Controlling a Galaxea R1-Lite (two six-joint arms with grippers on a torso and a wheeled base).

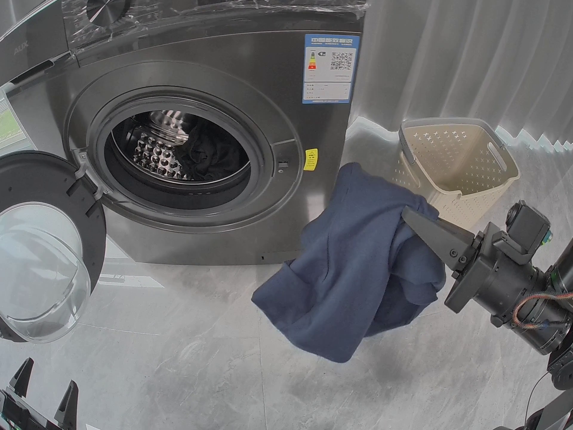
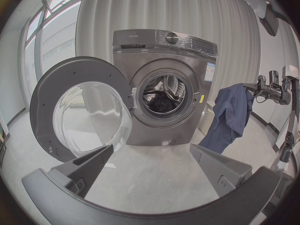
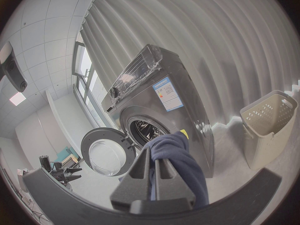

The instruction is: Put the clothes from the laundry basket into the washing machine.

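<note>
A dark blue garment [image 1: 358, 264] hangs above the floor, right of the washing machine [image 1: 197, 114], with my right gripper [image 1: 412, 216] shut on its upper edge. The same garment [image 3: 175, 150] drapes over the shut fingers [image 3: 142, 169] in the right wrist view and hangs at the right [image 2: 232, 116] in the left wrist view. The machine's round door [image 1: 42, 246] stands swung open to the left. A dark piece of clothing [image 1: 212, 150] lies inside the drum. The beige laundry basket [image 1: 459, 162] stands right of the machine and looks empty. My left gripper [image 1: 45, 389] is open, low at the left, holding nothing.
Grey tiled floor [image 1: 179, 341] spreads in front of the machine. A pale curtain [image 1: 477, 43] hangs behind the basket. The open door [image 2: 81, 110] juts out on the left side of the machine's front.
</note>
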